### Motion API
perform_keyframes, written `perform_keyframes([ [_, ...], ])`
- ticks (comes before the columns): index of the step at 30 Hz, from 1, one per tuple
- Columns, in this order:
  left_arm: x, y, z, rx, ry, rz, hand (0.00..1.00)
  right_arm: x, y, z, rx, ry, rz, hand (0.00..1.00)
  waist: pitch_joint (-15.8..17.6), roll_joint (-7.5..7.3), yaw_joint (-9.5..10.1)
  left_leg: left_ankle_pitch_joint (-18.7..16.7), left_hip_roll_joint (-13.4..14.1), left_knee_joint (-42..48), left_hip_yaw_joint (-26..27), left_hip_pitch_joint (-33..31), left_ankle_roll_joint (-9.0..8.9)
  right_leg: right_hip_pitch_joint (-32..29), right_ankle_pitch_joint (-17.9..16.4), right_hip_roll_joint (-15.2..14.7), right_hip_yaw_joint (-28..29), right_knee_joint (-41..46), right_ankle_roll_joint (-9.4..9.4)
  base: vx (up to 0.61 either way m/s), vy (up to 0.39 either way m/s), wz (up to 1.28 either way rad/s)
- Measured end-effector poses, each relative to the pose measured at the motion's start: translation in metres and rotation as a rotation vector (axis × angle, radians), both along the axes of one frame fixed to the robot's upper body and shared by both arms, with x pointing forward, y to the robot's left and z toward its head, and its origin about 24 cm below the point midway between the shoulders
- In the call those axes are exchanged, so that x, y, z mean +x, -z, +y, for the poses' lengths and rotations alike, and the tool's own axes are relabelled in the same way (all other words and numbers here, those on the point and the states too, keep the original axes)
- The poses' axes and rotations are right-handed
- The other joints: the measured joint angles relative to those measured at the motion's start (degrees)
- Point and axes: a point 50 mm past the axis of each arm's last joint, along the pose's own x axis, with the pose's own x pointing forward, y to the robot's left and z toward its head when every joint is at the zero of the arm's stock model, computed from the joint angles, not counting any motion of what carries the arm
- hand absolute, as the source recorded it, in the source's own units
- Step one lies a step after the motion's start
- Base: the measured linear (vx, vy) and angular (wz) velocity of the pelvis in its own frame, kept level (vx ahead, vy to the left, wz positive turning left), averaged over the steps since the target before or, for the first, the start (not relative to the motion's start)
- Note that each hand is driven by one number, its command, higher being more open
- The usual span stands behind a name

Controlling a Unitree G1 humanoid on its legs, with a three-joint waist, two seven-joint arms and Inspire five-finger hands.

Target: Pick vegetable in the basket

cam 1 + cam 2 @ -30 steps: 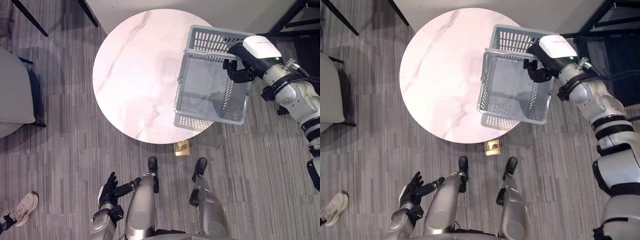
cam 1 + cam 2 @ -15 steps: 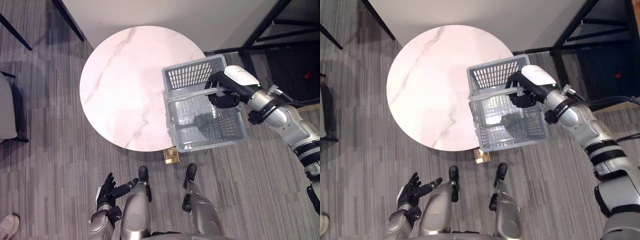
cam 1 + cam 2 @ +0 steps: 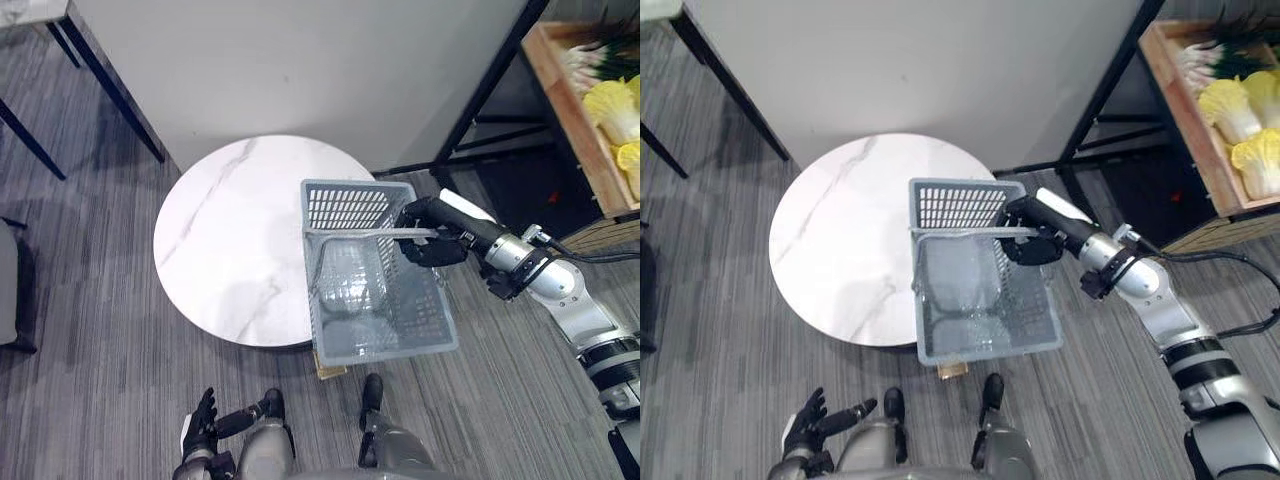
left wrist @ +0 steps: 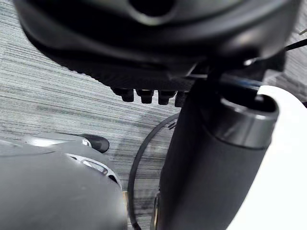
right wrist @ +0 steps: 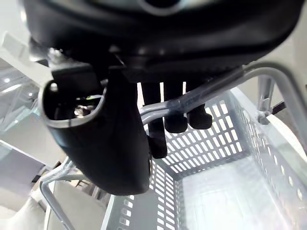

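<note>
Risk assessment: the basket (image 3: 345, 205) hangs from a single grip, with the right hand (image 3: 432, 245) closed on the basket handle (image 3: 360, 233); in the right wrist view its fingers (image 5: 175, 120) curl over the thin grey bar. The bar is smooth and round, so the basket can pivot or slide along the fingers if the arm swings. In the left eye view the basket overlaps the right-hand edge of the round tabletop (image 3: 230, 250), and a low pass could knock its underside against that edge. The vegetables (image 3: 612, 105) (pale yellow, leafy heads, probably cabbage) lie in a wooden crate (image 3: 565, 110) at the upper right of the frame, well apart from the basket, behind a black metal rack (image 3: 480, 110); the rack's uprights are a likely snag point for the basket wall during an approach. The basket floor shows glare, so it appears empty, but this cannot be confirmed. Materials: the basket is rigid grey plastic, rectangular, with slotted, perforated walls that could catch leaf edges. The tabletop is white, marble-patterned and glossy, offering little friction. The heads are rounded, layered and soft, liable to bruise under a tight grip. The left hand (image 3: 805, 428) is idle at the lower left of the frame, fingers spread and holding nothing.
</note>
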Motion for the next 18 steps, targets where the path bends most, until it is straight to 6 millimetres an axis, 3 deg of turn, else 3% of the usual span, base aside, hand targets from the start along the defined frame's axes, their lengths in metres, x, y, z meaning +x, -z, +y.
perform_keyframes([
  [11,-0.019,0.007,-0.002,0.019,-0.018,0.075,1.00,-0.008,0.029,-0.014,0.032,0.100,0.215,0.00,-4.0,0.49,-0.94,0.5,-0.3,-2.8,0.8,2.9,0.19,1.2,-0.5,0.1,0.5,0.0,0.15,0.01,0.009,-0.03],
  [18,-0.031,0.011,-0.003,0.023,-0.036,0.123,1.00,-0.019,0.042,-0.020,-0.014,0.153,0.232,0.00,-5.1,1.01,-1.66,0.5,-0.5,-3.6,1.9,5.0,0.18,2.4,-0.8,0.0,1.5,0.0,0.27,-0.03,0.021,-0.06],
])
